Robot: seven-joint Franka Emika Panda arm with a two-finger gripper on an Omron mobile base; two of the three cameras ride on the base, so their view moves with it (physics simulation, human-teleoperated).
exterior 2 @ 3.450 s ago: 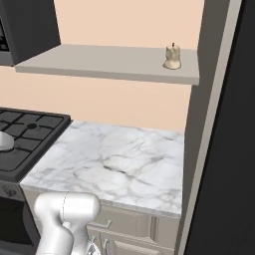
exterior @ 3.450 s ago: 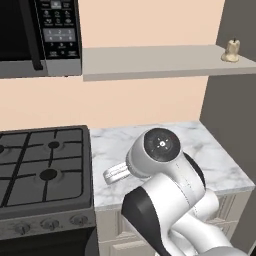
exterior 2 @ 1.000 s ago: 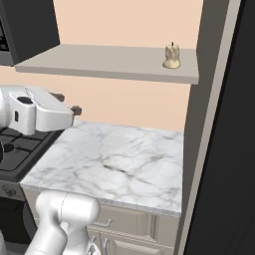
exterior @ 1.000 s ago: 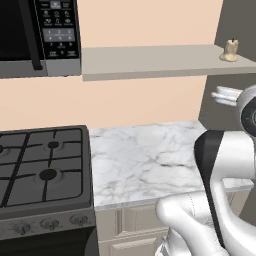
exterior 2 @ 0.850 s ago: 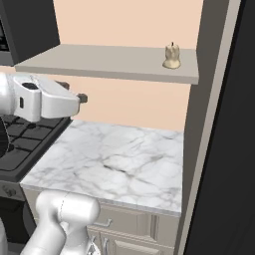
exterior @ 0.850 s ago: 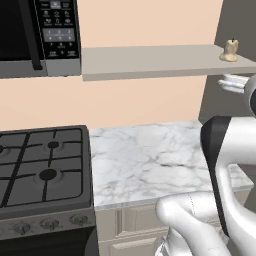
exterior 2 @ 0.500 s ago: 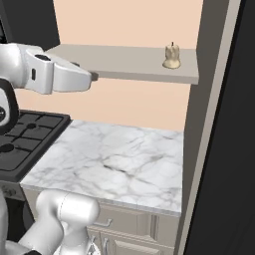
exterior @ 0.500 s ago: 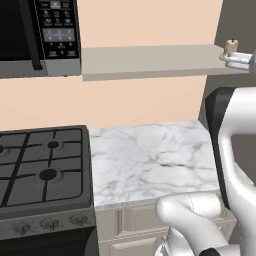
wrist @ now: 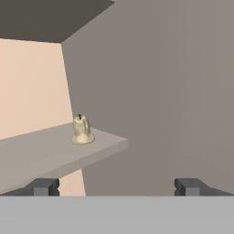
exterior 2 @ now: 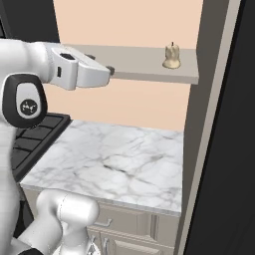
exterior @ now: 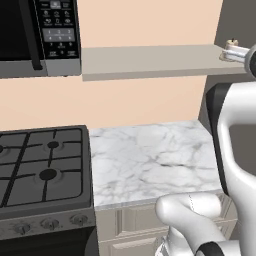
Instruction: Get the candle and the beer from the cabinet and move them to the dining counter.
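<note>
While the arm is raised to shelf height, the gripper [exterior 2: 110, 70] points along the cabinet [exterior 2: 134, 69] toward its far right end. Jaws: spread wide, nothing between them, judged ready to close around a small item. Candle [exterior 2: 172, 56]: upright near the right end of the cabinet, close to the front edge, well apart from the gripper; in the hand view it [wrist: 82, 130] sits left of centre, so the approach likely needs correcting sideways. Beer: not located. Marble table [exterior: 150, 157] below, beside the stove [exterior: 42, 165]: bare.
</note>
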